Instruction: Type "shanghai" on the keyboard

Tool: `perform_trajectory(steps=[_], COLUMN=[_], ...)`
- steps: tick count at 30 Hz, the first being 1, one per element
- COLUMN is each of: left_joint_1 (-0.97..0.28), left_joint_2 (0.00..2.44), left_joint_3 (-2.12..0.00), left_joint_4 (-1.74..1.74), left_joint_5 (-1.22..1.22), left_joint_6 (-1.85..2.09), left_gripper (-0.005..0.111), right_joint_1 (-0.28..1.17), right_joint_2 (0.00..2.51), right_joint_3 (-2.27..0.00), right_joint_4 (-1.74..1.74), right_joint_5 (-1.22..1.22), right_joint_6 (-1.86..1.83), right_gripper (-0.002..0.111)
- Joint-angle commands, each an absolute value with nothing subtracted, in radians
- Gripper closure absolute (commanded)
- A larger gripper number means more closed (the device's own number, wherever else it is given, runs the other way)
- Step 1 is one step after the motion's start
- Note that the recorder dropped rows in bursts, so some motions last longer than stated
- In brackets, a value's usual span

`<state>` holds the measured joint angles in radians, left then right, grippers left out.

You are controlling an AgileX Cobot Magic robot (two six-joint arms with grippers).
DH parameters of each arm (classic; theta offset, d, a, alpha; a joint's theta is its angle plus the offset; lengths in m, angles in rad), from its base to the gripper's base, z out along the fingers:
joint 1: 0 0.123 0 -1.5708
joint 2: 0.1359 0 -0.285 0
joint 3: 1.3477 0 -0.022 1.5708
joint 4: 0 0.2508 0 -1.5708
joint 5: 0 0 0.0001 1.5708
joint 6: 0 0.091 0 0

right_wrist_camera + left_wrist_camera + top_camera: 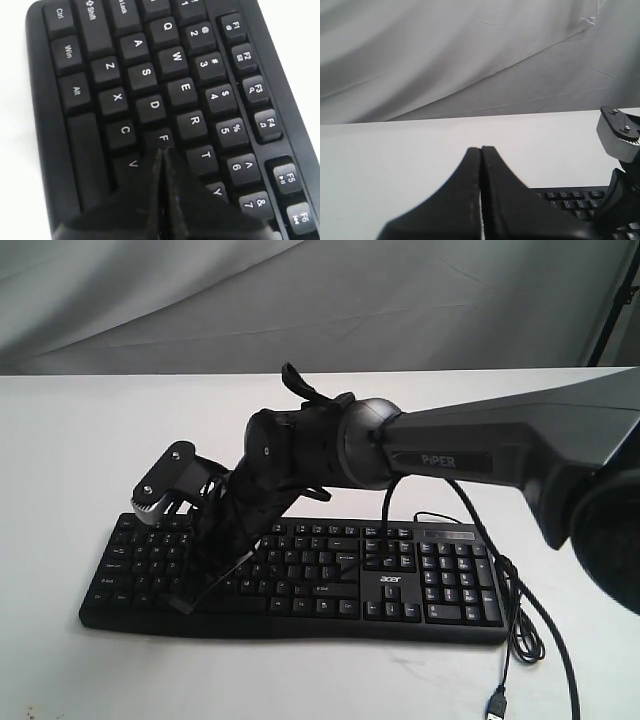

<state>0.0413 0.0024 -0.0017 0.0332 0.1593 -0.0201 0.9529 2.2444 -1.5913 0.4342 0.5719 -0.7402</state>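
Note:
The black keyboard (400,585) lies on the white table, with its acer logo beside the number pad. My right gripper (200,585) reaches across from the right and comes down over the left half of the keys. In the right wrist view the right gripper (162,150) is shut and empty, its tips at the edge of the F key (164,136), near G; whether they touch the key cannot be told. My left gripper (481,148) is shut and empty over bare table, with a corner of the keyboard (570,200) beside it. The left gripper does not show in the exterior view.
The thin black USB cable (520,625) loops off the keyboard's right end, its plug (497,703) near the table's front edge. The right arm's grey forearm (500,445) spans the scene above the keyboard. A grey cloth backdrop (300,300) hangs behind the table.

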Motion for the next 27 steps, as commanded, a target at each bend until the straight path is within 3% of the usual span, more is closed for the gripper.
perform_trajectory(steps=[1,27], left_joint_1=[0.035,0.035], left_joint_2=[0.0,0.0], left_joint_3=[0.0,0.0], left_joint_4=[0.033,0.033], left_joint_5=[0.153,0.153], left_joint_6=[-0.023,-0.023], left_gripper=[0.107,0.107], right_joint_1=[0.948,0.927], right_joint_2=[2.24,2.188], right_joint_3=[-1.589,-1.538], right_joint_4=[0.428,0.385], right_joint_5=[0.563,0.574], right_joint_6=[-0.748,-0.695], right_gripper=[0.108,0.108])
